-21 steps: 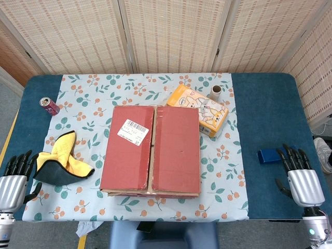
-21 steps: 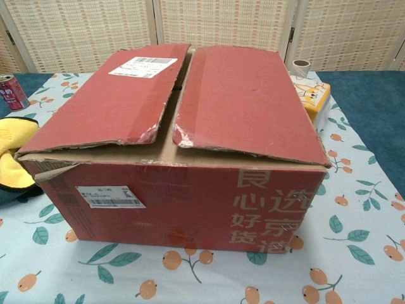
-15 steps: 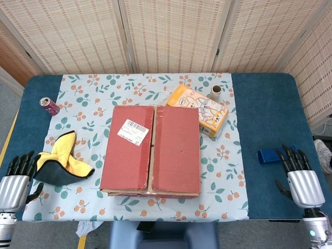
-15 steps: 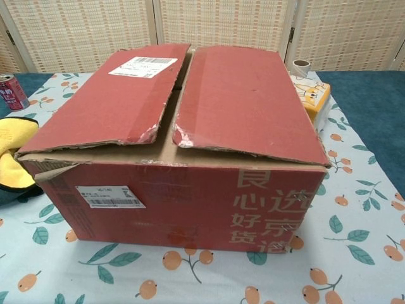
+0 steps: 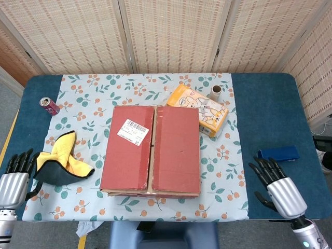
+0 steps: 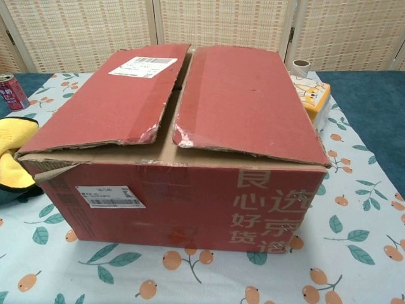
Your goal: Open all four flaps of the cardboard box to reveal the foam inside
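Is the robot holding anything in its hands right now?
No. The left hand and right hand are both empty, fingers apart, away from the cardboard box.

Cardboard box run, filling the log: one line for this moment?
cardboard box: flaps closed | left hand: open, idle | right hand: open, moving toward box | foam: hidden

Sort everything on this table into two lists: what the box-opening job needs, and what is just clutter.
Job: red cardboard box, two top flaps down; open left hand; open right hand.

Clutter: yellow cloth, red drink can, orange tissue pack, cardboard tape roll, flat blue block.
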Robot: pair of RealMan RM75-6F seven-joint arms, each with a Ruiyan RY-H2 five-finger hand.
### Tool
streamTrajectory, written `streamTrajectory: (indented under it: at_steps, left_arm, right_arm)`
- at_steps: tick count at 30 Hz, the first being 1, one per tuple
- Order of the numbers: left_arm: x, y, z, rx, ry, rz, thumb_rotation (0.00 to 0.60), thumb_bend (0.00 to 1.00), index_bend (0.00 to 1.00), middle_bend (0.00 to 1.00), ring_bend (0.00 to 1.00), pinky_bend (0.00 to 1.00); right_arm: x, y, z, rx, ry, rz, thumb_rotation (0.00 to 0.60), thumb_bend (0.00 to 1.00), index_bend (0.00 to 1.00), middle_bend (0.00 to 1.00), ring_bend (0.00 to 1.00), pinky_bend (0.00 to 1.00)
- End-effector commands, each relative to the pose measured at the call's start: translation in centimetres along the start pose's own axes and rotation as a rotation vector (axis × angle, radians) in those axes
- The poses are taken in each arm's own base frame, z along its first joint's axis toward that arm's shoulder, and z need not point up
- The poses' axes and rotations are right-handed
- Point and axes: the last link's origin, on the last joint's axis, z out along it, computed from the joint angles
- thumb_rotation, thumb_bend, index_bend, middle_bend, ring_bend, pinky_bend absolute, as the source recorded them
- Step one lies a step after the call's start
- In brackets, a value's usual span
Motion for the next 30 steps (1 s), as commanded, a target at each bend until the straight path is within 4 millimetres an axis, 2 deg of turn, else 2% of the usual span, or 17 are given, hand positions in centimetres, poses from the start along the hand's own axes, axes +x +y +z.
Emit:
streamTrajectory:
  at_steps: [1,9,13,19,30]
  left_arm:
    - [-0.1,-0.1,0.2,0.001,-0.001,0.013,0.600,0.42,0.00,0.00,0.00,0.00]
    - [-0.2,-0.2,0.5,0.007,-0.006,0.004,0.600,0.42,0.00,0.00,0.00,0.00]
    - [-0.2,-0.5,0.7,0.017,-0.012,-0.001,0.600,0.46,0.00,0.00,0.00,0.00]
    - [-0.1,-1.0,0.9,0.031,-0.013,-0.024,0.600,0.46,0.00,0.00,0.00,0.00]
    - [0.1,-1.2,0.8,0.021,-0.014,-0.051,0.600,0.47,0.00,0.00,0.00,0.00]
  right_arm:
    - [1.0,-2.4,0.2,0.102,0.007,0.035,0.600,0.38,0.00,0.00,0.00,0.00]
    - [1.7,-6.2,1.7,0.226,-0.039,-0.004,0.600,0.38,0.00,0.00,0.00,0.00]
    - [1.4,-8.1,3.2,0.291,-0.022,0.020,0.600,0.38,0.00,0.00,0.00,0.00]
    - [1.0,-10.9,5.7,0.376,0.013,0.057,0.600,0.38,0.00,0.00,0.00,0.00]
    - [-0.2,-14.2,9.0,0.434,0.024,0.069,0.600,0.38,0.00,0.00,0.00,0.00]
